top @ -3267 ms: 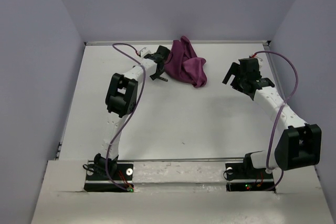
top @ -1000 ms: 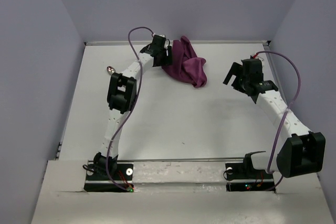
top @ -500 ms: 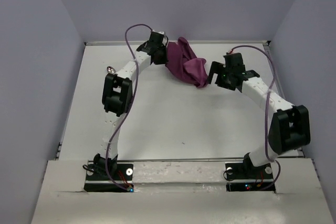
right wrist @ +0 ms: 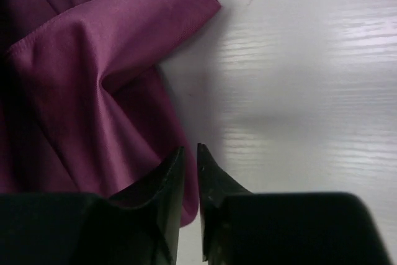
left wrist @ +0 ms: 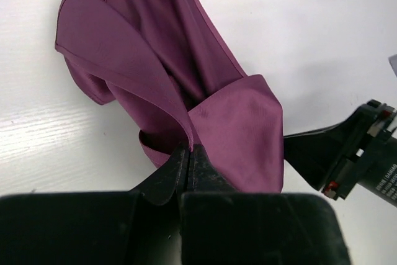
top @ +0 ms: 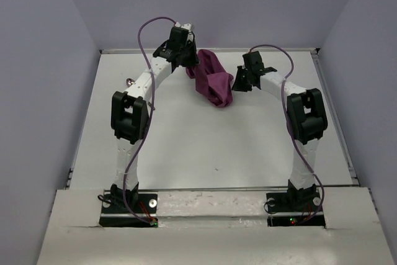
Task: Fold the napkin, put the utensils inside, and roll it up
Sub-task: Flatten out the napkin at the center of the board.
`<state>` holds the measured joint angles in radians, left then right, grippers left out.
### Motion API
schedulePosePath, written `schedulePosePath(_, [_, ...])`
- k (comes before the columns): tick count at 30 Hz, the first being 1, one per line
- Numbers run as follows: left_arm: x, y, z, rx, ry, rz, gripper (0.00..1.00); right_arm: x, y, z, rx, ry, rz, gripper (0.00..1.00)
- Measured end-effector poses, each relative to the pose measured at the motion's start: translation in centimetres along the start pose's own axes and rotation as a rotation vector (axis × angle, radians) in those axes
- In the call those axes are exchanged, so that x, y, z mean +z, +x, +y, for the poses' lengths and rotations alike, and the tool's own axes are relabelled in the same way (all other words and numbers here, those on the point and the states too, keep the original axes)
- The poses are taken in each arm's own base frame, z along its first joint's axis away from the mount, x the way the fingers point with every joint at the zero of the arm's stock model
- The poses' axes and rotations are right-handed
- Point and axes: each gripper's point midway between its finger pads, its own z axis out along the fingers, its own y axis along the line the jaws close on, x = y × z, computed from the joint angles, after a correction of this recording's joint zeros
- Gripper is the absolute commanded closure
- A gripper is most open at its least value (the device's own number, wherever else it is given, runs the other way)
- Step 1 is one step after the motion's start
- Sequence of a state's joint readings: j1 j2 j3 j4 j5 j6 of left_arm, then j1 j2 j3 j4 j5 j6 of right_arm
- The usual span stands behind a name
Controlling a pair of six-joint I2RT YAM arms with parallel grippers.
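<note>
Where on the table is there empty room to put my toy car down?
Best spot: the wide bare patch of table in the near middle, between the left arm and right arm. A narrower bare strip runs outside the right arm. The far middle is crowded: the left gripper and right gripper both press in on the napkin.

Light even, soft shadows | glare on table (right wrist: 322, 48) | left end effector (left wrist: 188, 150) probably defocused

The napkin (top: 213, 84) sits bunched between left pincer (top: 190, 66) and right pincer (top: 236, 83), seemingly touching both.
</note>
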<state>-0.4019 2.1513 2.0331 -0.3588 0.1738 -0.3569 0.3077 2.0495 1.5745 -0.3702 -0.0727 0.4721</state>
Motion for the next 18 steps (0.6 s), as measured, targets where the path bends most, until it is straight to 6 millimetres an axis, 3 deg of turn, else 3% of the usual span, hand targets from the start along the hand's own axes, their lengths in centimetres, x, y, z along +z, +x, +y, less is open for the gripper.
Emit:
schedulePosePath(1, [0.0, 0.3, 0.1, -0.001, -0.002, 0.011, 1.0, 0.6, 0.2, 0.4, 0.01, -0.022, 0.02, 0.96])
schedulePosePath(2, [0.0, 0.4, 0.1, -0.002, -0.002, 0.014, 1.0, 0.9, 0.1, 0.7, 0.018, -0.038, 0.028, 0.99])
schedulePosePath(5, [0.0, 0.4, 0.0, -0.002, 0.005, 0.016, 1.0, 0.9, -0.4, 2.3, 0.042, -0.105, 0.04, 0.99])
schedulePosePath(8, [0.0, 0.5, -0.1, -0.002, 0.01, 0.018, 1.0, 0.2, -1.6, 3.8, 0.053, -0.158, 0.012, 0.68])
schedulePosePath(9, [0.0, 0.5, -0.1, -0.002, 0.01, 0.019, 1.0, 0.0, -1.8, 3.9, 0.057, -0.162, 0.007, 0.48])
schedulePosePath(10, [0.0, 0.5, -0.1, -0.002, 0.012, 0.019, 1.0, -0.3, -2.1, 4.1, 0.064, -0.166, 0.001, 0.22])
schedulePosePath(12, [0.0, 0.5, -0.2, -0.002, 0.015, 0.021, 1.0, -0.8, -2.5, 4.3, 0.068, -0.172, -0.012, 0.05])
schedulePosePath(13, [0.0, 0.5, -0.2, -0.002, 0.016, 0.021, 1.0, -1.0, -2.7, 4.5, 0.076, -0.174, -0.02, 0.0])
schedulePosePath(18, [0.0, 0.7, -0.3, -0.002, 0.024, 0.028, 1.0, -1.6, -3.3, 5.1, 0.081, -0.18, -0.045, 0.01])
